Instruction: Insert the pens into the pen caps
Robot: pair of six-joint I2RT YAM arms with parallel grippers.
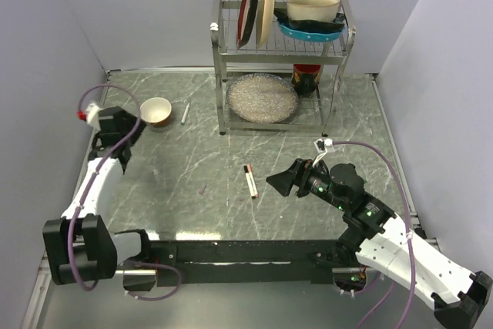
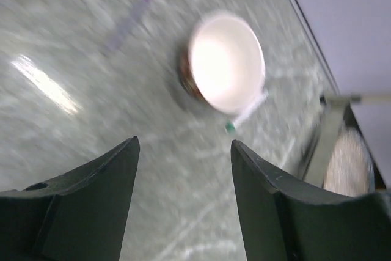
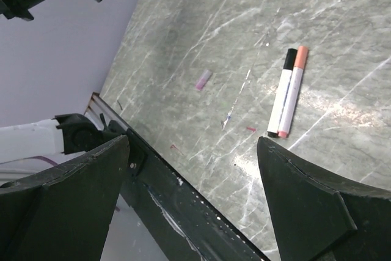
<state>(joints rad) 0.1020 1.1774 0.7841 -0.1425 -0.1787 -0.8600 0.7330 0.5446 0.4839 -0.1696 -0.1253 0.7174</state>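
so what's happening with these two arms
Neither arm is holding anything. The right claw is open, poised beside two pens lying side by side in the middle of the table, one with a black end, one orange. The left claw is open too, over by the small bowl, where a third white pen with a green end lies nearby.

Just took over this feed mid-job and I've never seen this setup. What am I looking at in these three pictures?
Two robot arms are bolted at a table's near edge. One picture looks down from above; the other two come from wrist cameras, the dark wedges being gripper fingers. The left gripper is open and empty, facing a small bowl with a pen beside it. The right gripper is open too, near two pens lying side by side. A dish rack stands at the back. Nothing is held.
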